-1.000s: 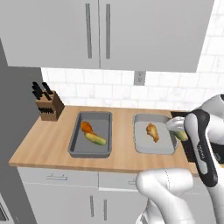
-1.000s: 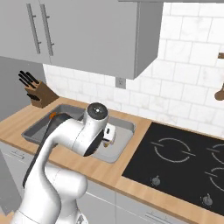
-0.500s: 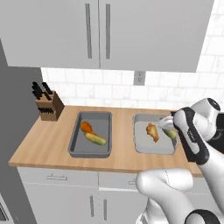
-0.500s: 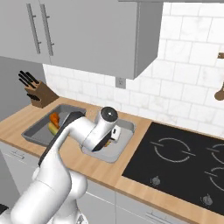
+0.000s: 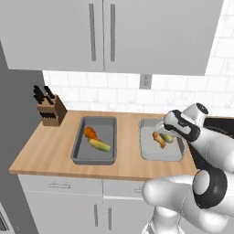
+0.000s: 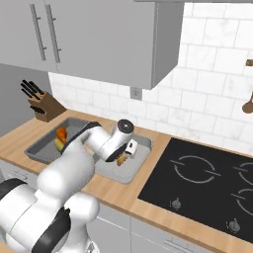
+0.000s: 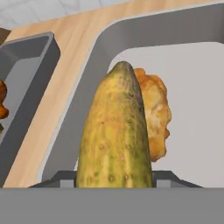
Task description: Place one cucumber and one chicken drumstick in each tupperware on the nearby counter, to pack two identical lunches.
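Left tupperware: packed, chicken drumstick plus cucumber inside. Right tupperware: second drumstick lying in it. Gripper: fingers pinching second cucumber, held just above that drumstick (not yet set down). Step in hand: final placement. Next, probably: lower beside drumstick, release.

Tupperware: two — left one, right one, side by side on one counter.

Cucumbers: two — one in the left tray, one over the right tray.

Chicken drumsticks: two — one per tray, left and right.

Knife block: one, far left. Stovetop: one, right; two knobs at its near edge.
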